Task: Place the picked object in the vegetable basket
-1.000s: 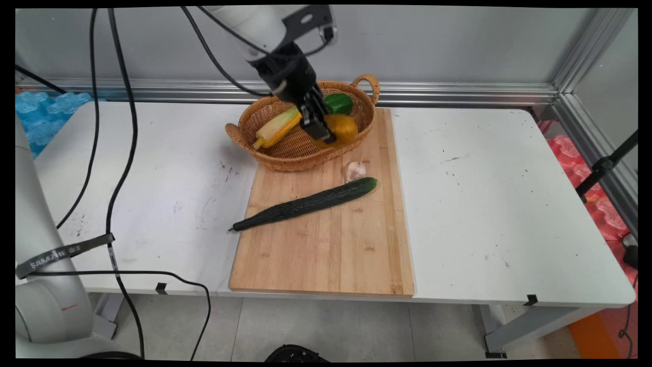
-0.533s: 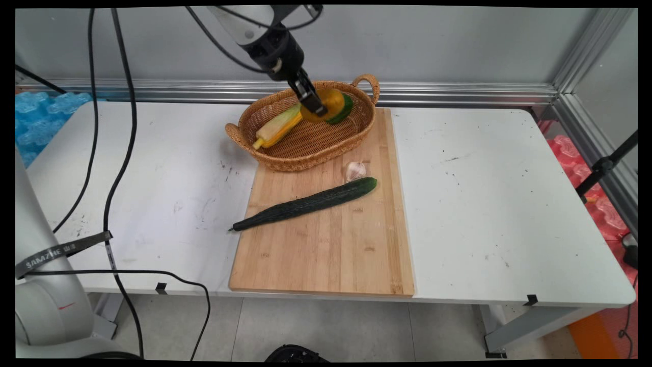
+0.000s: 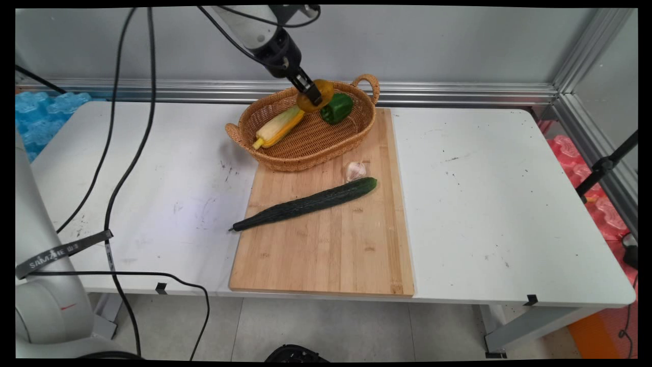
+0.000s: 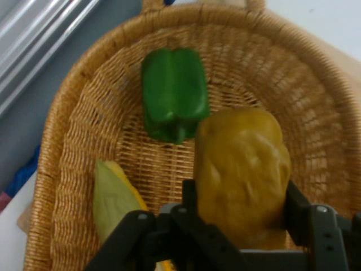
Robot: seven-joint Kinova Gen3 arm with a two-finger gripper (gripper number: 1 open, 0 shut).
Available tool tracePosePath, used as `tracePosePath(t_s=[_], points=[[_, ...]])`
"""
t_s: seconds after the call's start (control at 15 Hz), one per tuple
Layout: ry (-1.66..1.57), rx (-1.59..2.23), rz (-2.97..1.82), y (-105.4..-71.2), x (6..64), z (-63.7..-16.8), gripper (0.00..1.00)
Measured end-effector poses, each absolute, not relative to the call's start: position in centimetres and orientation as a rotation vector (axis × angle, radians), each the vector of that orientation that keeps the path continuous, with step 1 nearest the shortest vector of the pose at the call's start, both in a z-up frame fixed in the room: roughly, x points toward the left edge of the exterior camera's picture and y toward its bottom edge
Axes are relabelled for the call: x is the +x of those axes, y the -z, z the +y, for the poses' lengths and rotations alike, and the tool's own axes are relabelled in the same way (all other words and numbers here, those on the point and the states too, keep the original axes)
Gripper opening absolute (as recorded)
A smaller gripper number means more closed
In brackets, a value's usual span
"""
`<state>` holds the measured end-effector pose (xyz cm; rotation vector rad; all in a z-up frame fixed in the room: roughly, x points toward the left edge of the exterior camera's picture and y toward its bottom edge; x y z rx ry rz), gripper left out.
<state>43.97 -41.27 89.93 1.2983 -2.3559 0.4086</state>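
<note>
My gripper (image 3: 311,97) (image 4: 242,195) is shut on a yellow bell pepper (image 3: 319,94) (image 4: 243,172) and holds it in the air above the back of a wicker basket (image 3: 285,153) (image 4: 84,124). Below it in the basket lie a green bell pepper (image 3: 336,108) (image 4: 174,93) and an ear of corn (image 3: 277,127) (image 4: 115,200). The hand view looks down into the basket, with the yellow pepper between the two black fingers.
A wooden cutting board (image 3: 326,244) lies in front of the basket. On it are a long dark cucumber (image 3: 305,204), lying diagonally, and a garlic bulb (image 3: 355,169) beside its right end. Black cables (image 3: 119,153) hang over the table's left side.
The gripper has moved toward the back of the basket with the yellow pepper, sinking slightly. The green pepper, partly hidden behind the yellow one half a second ago, shows more fully.
</note>
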Motion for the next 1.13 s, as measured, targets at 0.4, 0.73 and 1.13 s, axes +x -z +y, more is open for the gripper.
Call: tracePosePath(t_s=[0.4,0.73,1.13], points=[[-0.36,1.382,-2.365,-85.5,44.3,-43.5,0.0],[-0.321,1.426,-2.386,-82.3,44.6,-44.7,0.0],[-0.3,1.387,-2.405,-81.0,44.3,-45.5,1.0]])
